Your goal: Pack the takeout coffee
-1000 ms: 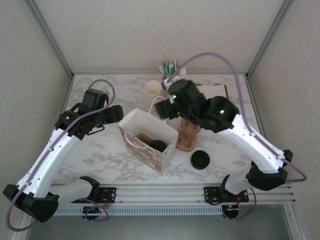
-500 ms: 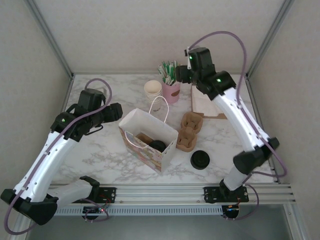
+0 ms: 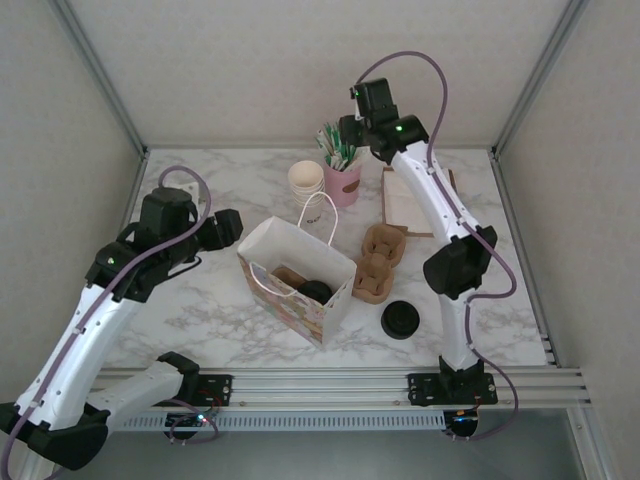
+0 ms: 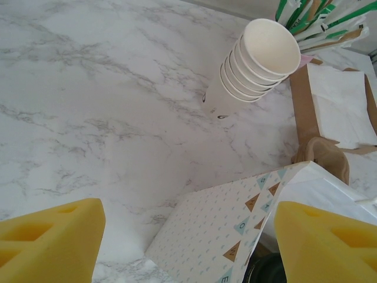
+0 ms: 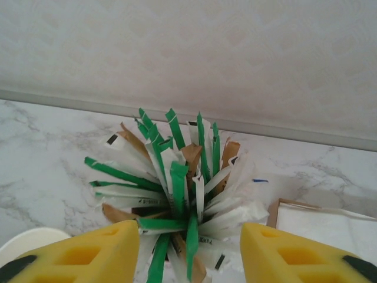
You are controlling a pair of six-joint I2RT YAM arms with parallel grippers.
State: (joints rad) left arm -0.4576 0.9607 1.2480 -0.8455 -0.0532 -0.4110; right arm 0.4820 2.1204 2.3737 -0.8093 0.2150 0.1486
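Note:
The takeout coffee [image 3: 315, 292], a cup with a black lid, sits inside the open patterned paper bag [image 3: 300, 300] beside a brown tray piece; its dark rim [image 4: 266, 272] peeks past the bag's wall. My left gripper [image 3: 228, 228] hovers left of the bag, open, its yellow pads [image 4: 50, 239] wide apart over the bag's side [image 4: 218, 230] with nothing held. My right gripper [image 3: 345, 132] is at the back of the table, open, its pads [image 5: 76, 256] either side of the green and white sachets [image 5: 185, 183] standing in a pink cup [image 3: 343, 182].
A stack of lidless cream cups [image 3: 306, 180] stands beside the pink cup. A brown cup tray [image 3: 376, 262] lies right of the bag, a round black lid [image 3: 400, 320] in front of it. A napkin holder [image 3: 412, 205] sits at the back right.
The right arm has swung down from over the bag and tray to the back, above the sachet cup, with its jaws narrowing. The left arm has drawn slightly back to the left.

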